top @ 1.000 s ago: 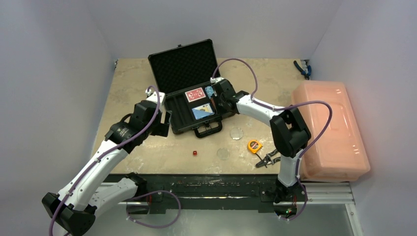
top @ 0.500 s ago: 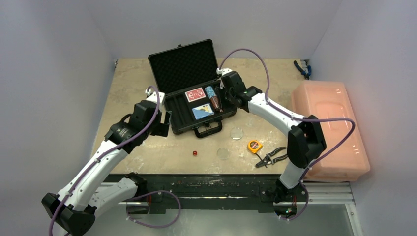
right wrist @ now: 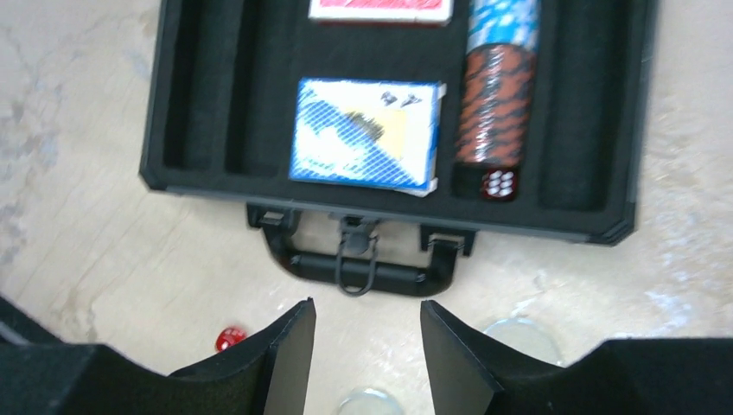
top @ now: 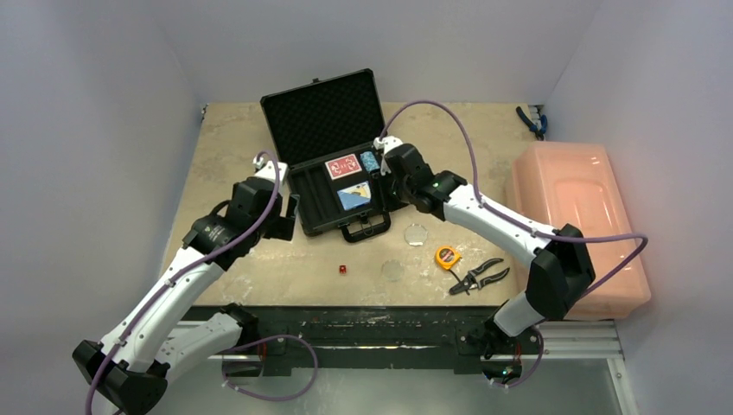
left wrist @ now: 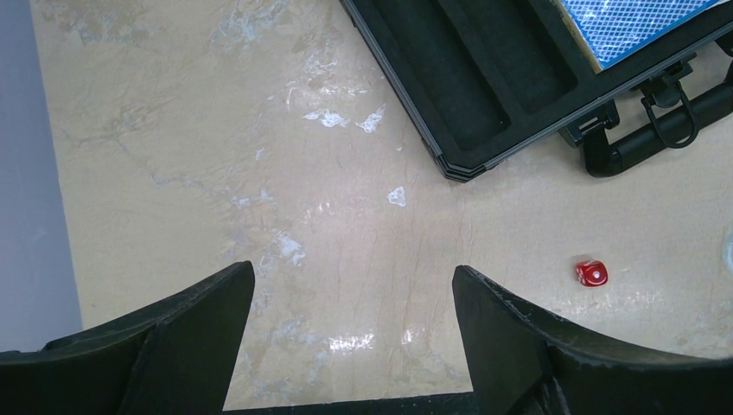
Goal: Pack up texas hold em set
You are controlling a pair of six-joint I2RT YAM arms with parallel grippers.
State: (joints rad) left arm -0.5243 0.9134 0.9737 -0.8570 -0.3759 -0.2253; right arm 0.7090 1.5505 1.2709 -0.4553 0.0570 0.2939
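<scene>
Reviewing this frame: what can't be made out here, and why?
Top view: right gripper covers the brown chip stack and cased die.
Right wrist view: top edge cuts off the red deck; the loose die is too small to read.
Left wrist view: top edge cuts off the blue deck.

Right jaws widened and lifted off the briefcase (right wrist: 570, 112).

The black foam-lined briefcase (top: 321, 112) lies open at the desk's far middle with its lid upright, holding a red deck (top: 342, 166), blue deck (top: 355, 198), chip row (right wrist: 493, 95) and red die (right wrist: 499, 182), while a loose die (top: 342, 270) and two clear discs (top: 416, 233) (top: 392, 271) lie nearer the desk's near edge.
</scene>
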